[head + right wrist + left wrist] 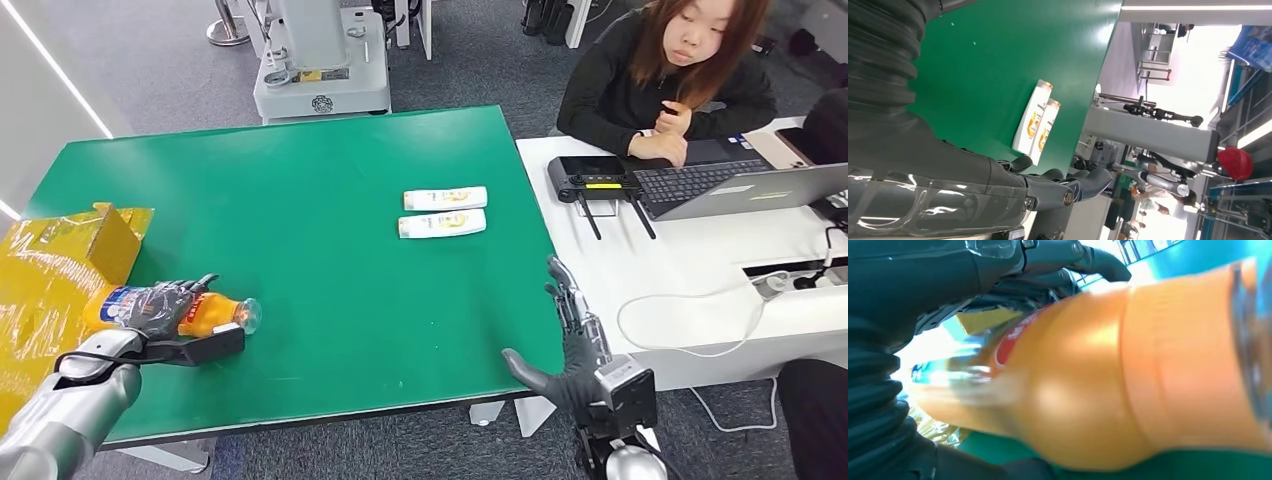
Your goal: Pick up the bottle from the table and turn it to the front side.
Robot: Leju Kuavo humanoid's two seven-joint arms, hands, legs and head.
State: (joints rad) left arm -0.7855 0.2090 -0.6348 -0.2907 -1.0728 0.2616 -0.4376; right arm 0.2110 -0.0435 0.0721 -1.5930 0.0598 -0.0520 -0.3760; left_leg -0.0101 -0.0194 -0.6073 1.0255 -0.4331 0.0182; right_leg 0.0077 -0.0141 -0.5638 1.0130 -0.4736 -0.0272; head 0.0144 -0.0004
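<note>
An orange drink bottle with a clear cap lies on its side near the left front of the green table. My left hand wraps over its labelled middle; the thumb lies along its near side. In the left wrist view the orange bottle is close and blurred, with the dark fingers curled over it. My right hand is at the table's front right corner, fingers spread, holding nothing; the right wrist view shows that same right hand flat and empty.
Two white shampoo bottles lie side by side at the table's right middle. A yellow wrapped box stands at the left edge beside the bottle. A person works at a white desk with a laptop on the right.
</note>
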